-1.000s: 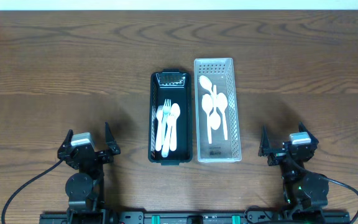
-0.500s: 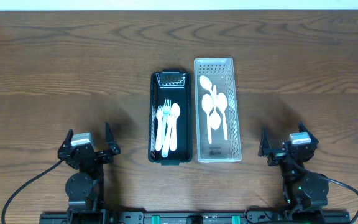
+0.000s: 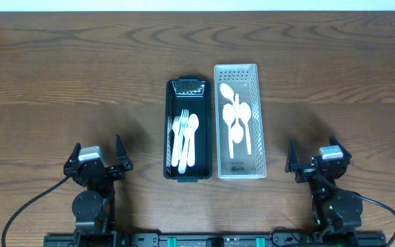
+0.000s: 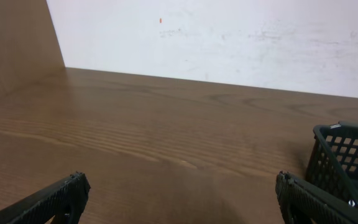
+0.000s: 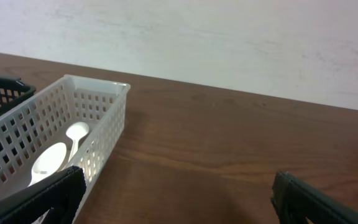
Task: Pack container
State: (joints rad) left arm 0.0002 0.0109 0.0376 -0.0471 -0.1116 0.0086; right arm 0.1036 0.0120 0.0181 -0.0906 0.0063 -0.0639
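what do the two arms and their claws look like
The left arm and right arm are black with round joint housings. The left claw and right claw each have two black tapered fingers and a pale grey wrist block. Black cables loop from both bases.

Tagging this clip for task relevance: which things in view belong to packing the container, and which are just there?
Job: black basket; white forks and spoon in it; white basket; white spoons in it; left gripper and right gripper, both open.
Just there: wooden table; white wall.
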